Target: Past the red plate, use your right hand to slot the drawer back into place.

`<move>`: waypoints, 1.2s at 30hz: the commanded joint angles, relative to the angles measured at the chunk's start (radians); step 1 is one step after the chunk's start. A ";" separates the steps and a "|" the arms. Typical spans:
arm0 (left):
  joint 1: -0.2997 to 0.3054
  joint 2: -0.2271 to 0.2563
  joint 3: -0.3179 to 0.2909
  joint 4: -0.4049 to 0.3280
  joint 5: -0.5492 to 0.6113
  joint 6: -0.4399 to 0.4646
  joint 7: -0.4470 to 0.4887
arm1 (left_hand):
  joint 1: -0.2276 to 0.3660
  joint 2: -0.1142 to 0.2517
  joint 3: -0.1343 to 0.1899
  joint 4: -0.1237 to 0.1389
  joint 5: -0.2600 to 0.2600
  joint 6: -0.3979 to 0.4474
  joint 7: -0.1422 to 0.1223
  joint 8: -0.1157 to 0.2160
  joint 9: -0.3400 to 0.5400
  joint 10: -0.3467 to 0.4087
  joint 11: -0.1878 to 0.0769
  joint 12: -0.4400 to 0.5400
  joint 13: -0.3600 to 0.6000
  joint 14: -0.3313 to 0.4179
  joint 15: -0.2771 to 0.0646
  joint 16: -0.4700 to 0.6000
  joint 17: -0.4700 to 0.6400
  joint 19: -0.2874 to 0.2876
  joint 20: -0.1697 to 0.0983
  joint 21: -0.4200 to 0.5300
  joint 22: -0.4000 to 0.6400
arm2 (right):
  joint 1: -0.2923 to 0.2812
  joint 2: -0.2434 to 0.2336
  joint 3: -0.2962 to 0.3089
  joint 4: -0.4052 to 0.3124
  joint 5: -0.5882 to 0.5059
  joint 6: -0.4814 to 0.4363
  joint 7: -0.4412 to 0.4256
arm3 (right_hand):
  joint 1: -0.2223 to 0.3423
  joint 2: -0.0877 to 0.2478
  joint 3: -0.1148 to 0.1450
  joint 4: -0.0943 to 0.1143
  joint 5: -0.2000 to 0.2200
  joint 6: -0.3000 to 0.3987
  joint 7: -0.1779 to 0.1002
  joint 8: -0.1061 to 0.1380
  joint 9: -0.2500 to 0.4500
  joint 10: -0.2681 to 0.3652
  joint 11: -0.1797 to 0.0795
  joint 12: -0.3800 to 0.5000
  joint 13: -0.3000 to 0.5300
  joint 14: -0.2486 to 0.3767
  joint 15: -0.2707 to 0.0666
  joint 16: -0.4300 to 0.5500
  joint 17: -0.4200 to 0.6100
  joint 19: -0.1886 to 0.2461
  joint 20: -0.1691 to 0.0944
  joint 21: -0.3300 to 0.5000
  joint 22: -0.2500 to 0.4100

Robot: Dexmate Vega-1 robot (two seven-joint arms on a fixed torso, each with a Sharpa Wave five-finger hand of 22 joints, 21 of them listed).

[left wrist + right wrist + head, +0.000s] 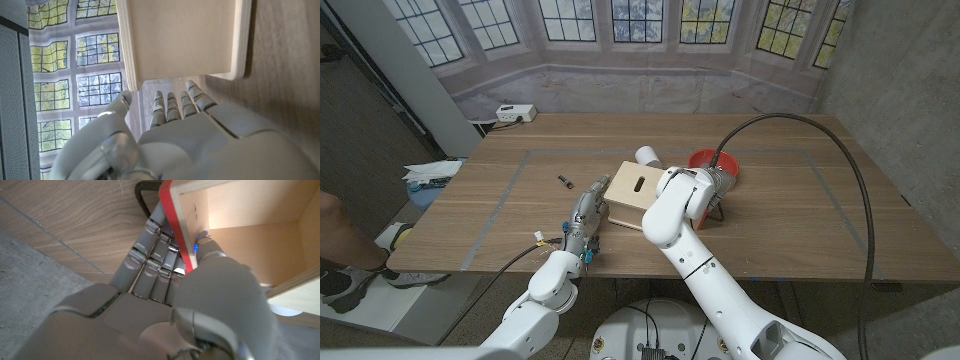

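1. Head view: wooden box point(636, 195) sits mid-bench point(800, 215), top face with a dark slot, long axis running from near-left toward far-right. Red plate point(715, 165) just behind and right of it, mostly hidden by the right arm. Left hand point(585, 218) stands at the box's left side, fingers straight and together against it. Right hand point(712, 190) is at the box's right end by the plate; grip hidden here. Small dark object point(563, 181) lies left of the box; white cylinder point(647, 156) behind it.
2. Left wrist view: left hand point(200, 135) fingers point(172, 107) extended side by side, tips at the pale box wall point(180, 40), holding nothing.
3. Right wrist view: right hand point(165, 305) pinches the drawer point(250, 240) by its red front panel point(176, 225), fingers point(150, 255) outside, thumb inside the open wooden cavity.
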 commanded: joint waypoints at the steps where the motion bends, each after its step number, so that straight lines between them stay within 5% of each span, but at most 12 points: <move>1: 0.012 0.021 -0.017 -0.008 0.003 0.022 0.013 | 0.014 0.005 0.005 0.000 0.005 0.008 0.008 -0.003 0.005 0.001 0.005 0.000 0.006 0.004 0.000 0.001 0.002 -0.001 0.002 -0.003 0.003 | 0.004 0.015 0.024 -0.001 -0.014 0.018 -0.002 | 0.061 0.065 0.006 0.001 0.004 0.007 -0.002 0.005 0.004 0.021 -0.016 0.007 0.002 0.032 -0.032 -0.005 0.004 0.012 -0.001 0.005 0.001; 18: 0.045 0.127 -0.057 -0.088 -0.099 0.095 -0.084 | 0.018 -0.009 -0.003 -0.004 0.003 0.045 0.003 0.005 0.006 0.035 -0.008 0.011 0.007 0.024 -0.009 0.005 0.000 0.004 -0.003 -0.002 0.003 | 0.038 -0.033 -0.024 -0.003 0.061 -0.005 -0.014 | 0.066 0.063 0.009 -0.004 0.004 0.018 -0.005 0.007 0.004 0.024 -0.021 0.006 0.001 0.038 -0.035 -0.011 0.007 0.010 -0.003 0.004 0.001; 36: 0.059 0.172 -0.076 -0.134 -0.205 0.159 -0.141 | 0.002 -0.015 -0.008 0.009 0.002 0.055 0.013 0.003 0.007 0.063 -0.004 0.018 0.008 0.047 -0.005 0.009 0.002 0.007 0.002 -0.002 0.003 | 0.057 -0.059 -0.047 0.000 0.080 -0.030 -0.019 | 0.070 0.063 0.011 -0.005 0.003 0.016 -0.007 0.004 0.004 0.022 -0.022 0.005 0.004 0.041 -0.035 -0.021 0.008 0.007 -0.005 0.002 0.001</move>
